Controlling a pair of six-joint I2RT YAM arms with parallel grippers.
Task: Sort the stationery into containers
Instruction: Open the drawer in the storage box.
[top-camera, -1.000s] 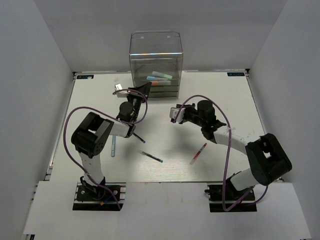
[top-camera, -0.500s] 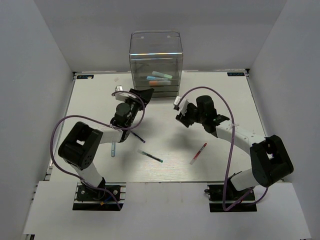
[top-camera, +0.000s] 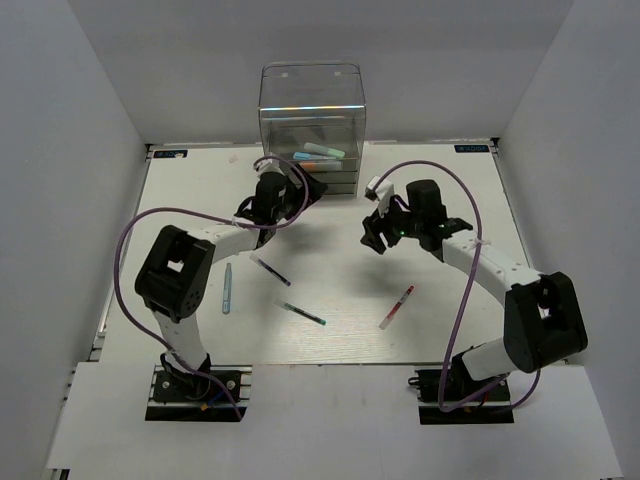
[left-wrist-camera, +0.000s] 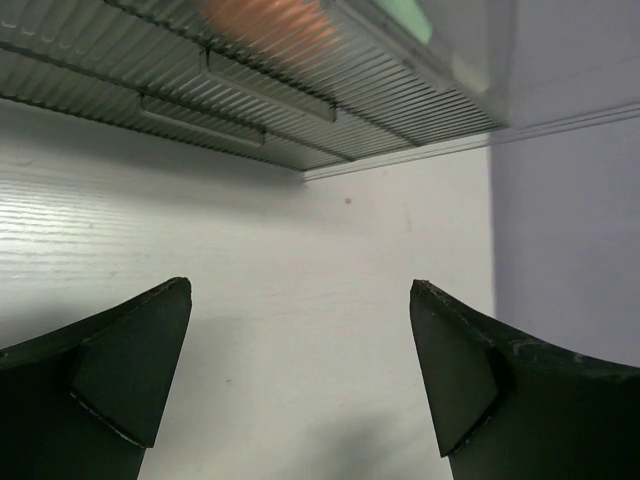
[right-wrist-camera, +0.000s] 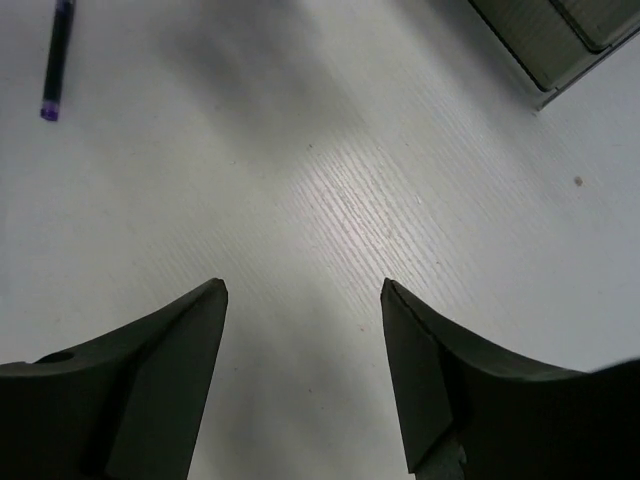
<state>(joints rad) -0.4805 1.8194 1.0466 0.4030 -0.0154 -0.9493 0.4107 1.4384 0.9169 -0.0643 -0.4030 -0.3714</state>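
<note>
The clear cabinet (top-camera: 312, 120) of grey drawers stands at the table's far edge; light blue and mint pens (top-camera: 320, 152) and an orange one (top-camera: 318, 166) lie inside it. On the table lie a light blue pen (top-camera: 227, 290), a dark purple pen (top-camera: 270, 270), a teal pen (top-camera: 303, 314) and a red pen (top-camera: 397, 306). My left gripper (top-camera: 306, 190) (left-wrist-camera: 300, 288) is open and empty just before the drawer fronts (left-wrist-camera: 250, 90). My right gripper (top-camera: 375, 232) (right-wrist-camera: 303, 285) hangs open over bare table, with the purple pen (right-wrist-camera: 57, 55) off to its side.
White walls close in the table on the left, right and back. The cabinet's bottom corner (right-wrist-camera: 560, 35) shows at the top right of the right wrist view. Purple cables loop over both arms.
My left gripper has come down at the cabinet's front and opened wide. My right gripper has shifted right and opened too. The pens on the table have not moved.
</note>
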